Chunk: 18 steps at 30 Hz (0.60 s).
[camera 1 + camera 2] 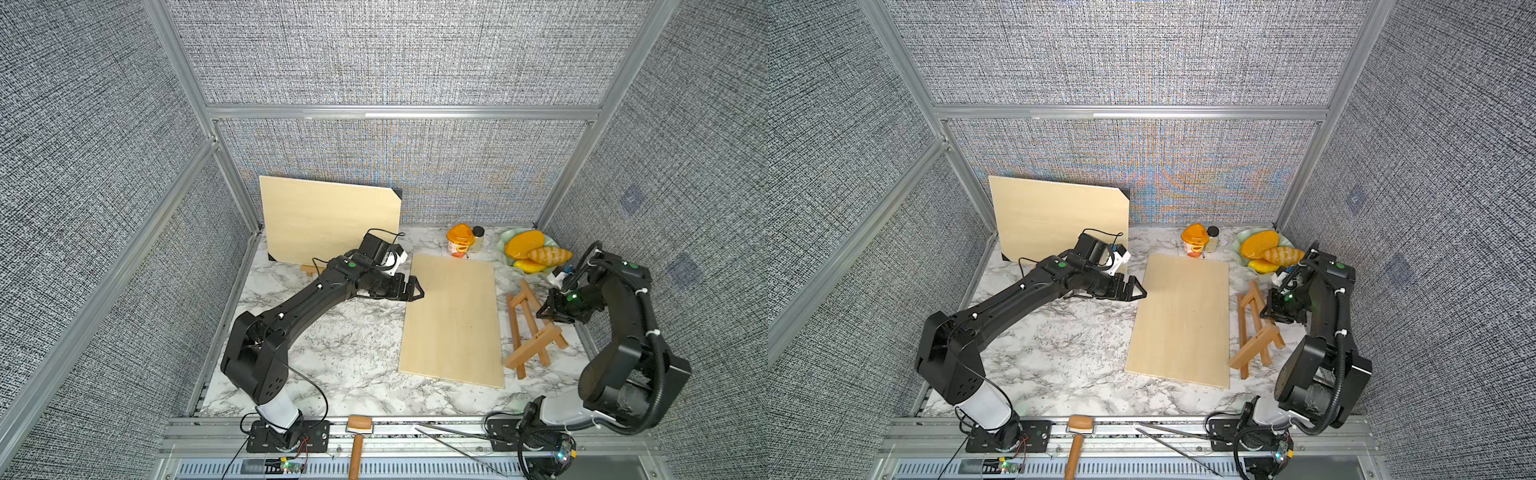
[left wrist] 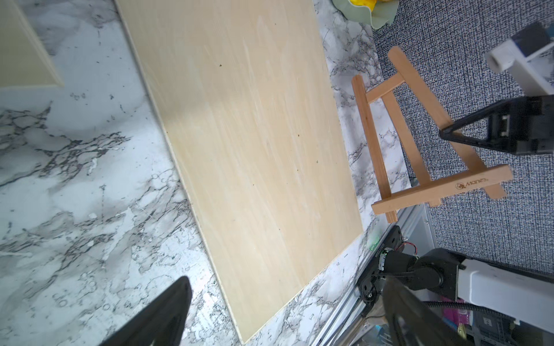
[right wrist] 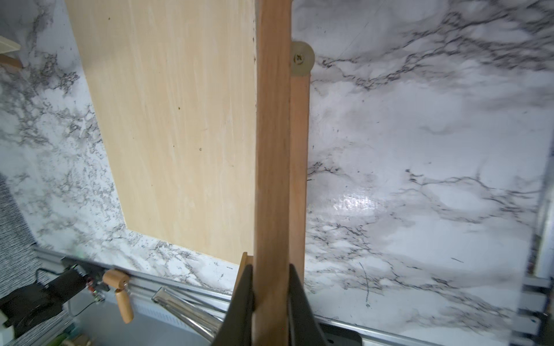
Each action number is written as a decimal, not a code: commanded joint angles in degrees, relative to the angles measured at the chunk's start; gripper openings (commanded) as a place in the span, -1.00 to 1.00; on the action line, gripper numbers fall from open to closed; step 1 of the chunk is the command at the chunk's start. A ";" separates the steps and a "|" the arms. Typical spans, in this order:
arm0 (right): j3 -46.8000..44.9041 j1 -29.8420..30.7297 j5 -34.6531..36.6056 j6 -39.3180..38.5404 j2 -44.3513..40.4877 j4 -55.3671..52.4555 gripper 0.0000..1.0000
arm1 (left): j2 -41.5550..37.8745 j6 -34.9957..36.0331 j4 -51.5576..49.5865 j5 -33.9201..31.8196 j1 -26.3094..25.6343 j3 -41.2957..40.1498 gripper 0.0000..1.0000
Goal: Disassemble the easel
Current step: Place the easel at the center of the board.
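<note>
The marble worktop [image 1: 332, 345] carried two pale wooden panels. The larger standing board [image 1: 328, 220] was propped near-upright at the back by the wall, with a stub of wood [image 1: 309, 270] showing under its lower edge, possibly a second stand. The flat board [image 1: 453, 320] lay face-up in the middle, touching nothing else. That panel being off its support looked like the finished part of the job. The left claw [image 1: 417, 289] hung over the worktop just beside the flat board's far corner, jaws spread wide and holding nothing. The right claw [image 1: 541, 312] was closed tight on one long rail of the easel [image 1: 532, 332], which sat just to the right of the flat board, tilted, with its ledge toward the front rail. Whether any foot touched the worktop could not be told. In the right wrist view the gripped rail ran up to a screw and washer [image 3: 302, 58] joining a second strip. By my reading, the frame itself remained in one piece, so folding it or taking it apart was the work left, and perhaps the rear board too.
</note>
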 commanded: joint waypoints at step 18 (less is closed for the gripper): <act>-3.89 -2.74 4.20 -5.29 12.42 5.78 -0.57 | -3.94 2.49 3.57 -1.10 1.22 -5.79 0.98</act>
